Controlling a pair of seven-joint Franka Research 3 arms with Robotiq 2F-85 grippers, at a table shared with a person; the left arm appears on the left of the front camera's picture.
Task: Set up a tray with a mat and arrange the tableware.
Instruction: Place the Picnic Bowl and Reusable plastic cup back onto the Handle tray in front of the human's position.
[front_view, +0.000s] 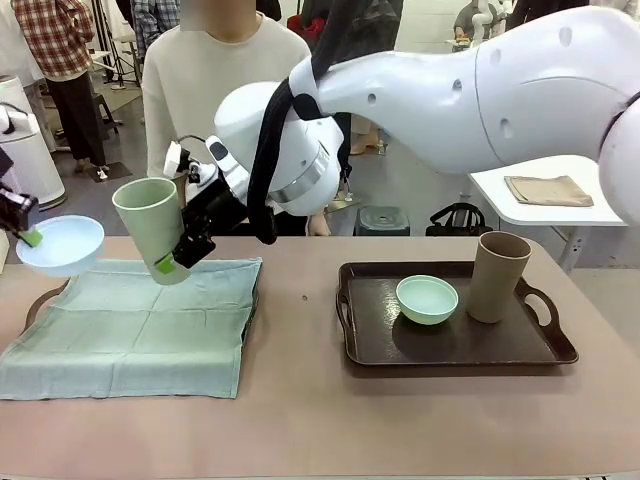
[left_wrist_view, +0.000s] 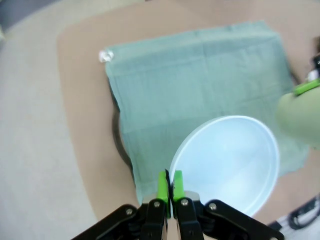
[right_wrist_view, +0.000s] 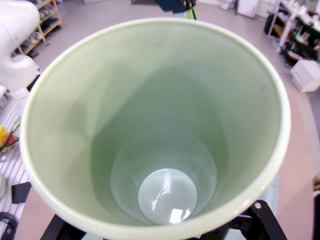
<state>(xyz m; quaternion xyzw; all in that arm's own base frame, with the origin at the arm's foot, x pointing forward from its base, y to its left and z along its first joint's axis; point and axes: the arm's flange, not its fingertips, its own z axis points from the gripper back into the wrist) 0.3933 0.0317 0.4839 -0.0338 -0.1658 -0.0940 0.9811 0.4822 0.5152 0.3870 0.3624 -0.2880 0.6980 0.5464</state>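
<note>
The right gripper (front_view: 172, 257) is clamped across the lower body of the green cup (front_view: 150, 222), which hangs tilted above the mat (front_view: 130, 320). From the right wrist, the cup (right_wrist_view: 160, 125) is empty and smooth inside. The left gripper (front_view: 28, 237) has its 2 fingers pressed together on the rim of the blue bowl (front_view: 60, 245), held in the air over the mat's left edge. The pads (left_wrist_view: 162, 187) pinch only the thin lip of the bowl (left_wrist_view: 230, 160).

The mat (left_wrist_view: 200, 75) is draped over the left tray (front_view: 40, 300). The mint bowl (front_view: 427, 298) and tan cup (front_view: 497, 275) stand just beside each other on the right tray (front_view: 345, 330).

All 4 pieces look light, stiff and matte, probably plastic, so breakage seems unlikely. The cup's taper could let it slide through a side squeeze, so a mid-body hold seems safer. A rim pinch may let the bowl swivel. The mat is soft cloth, and a dragged base would likely wrinkle it.
</note>
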